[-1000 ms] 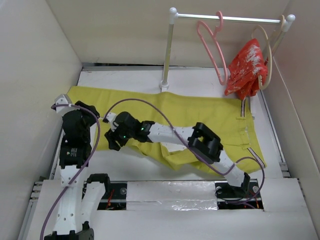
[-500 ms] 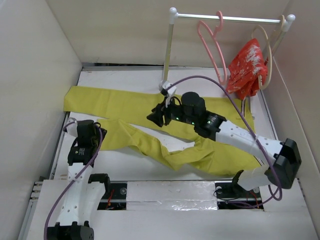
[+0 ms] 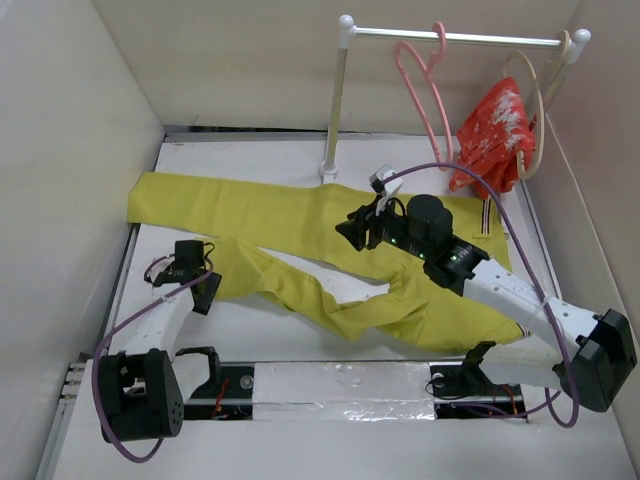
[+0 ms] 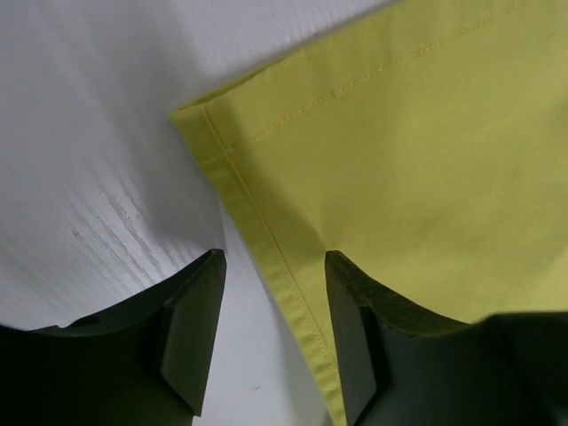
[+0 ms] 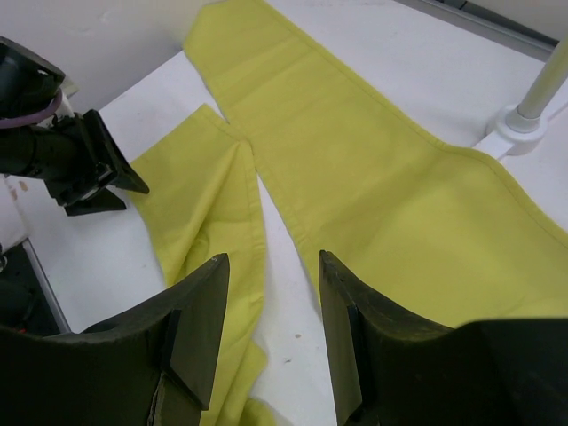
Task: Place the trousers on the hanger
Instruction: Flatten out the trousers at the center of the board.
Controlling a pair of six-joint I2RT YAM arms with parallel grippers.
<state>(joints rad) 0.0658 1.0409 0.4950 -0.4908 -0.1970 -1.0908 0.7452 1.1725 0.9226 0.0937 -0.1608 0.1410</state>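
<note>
The left arm (image 3: pixel 165 320) and the right arm (image 3: pixel 520 295) are white links joined by chunky black motor housings (small green lights (image 3: pixel 399 240) glow on the right one). A purple cable (image 3: pixel 440 166) loops along each. The fingers (image 4: pixel 191 328) are matte black wedges.

On my screen the trousers (image 4: pixel 426 151) look like matt woven cloth, smooth, with a neatly stitched hem. The table (image 4: pixel 89 177) under them is a white matt board, faintly streaked and scuffed. The left gripper (image 4: pixel 273 342) has black fingers (image 4: pixel 191 328) that look like dull hard plastic. I make out the hanger (image 3: pixel 420 108) as thin pink plastic with a slight shine, hung on a rail (image 3: pixel 470 40) of bright polished metal. The red garment (image 3: pixel 490 135) looks like crumpled printed cloth.
</note>
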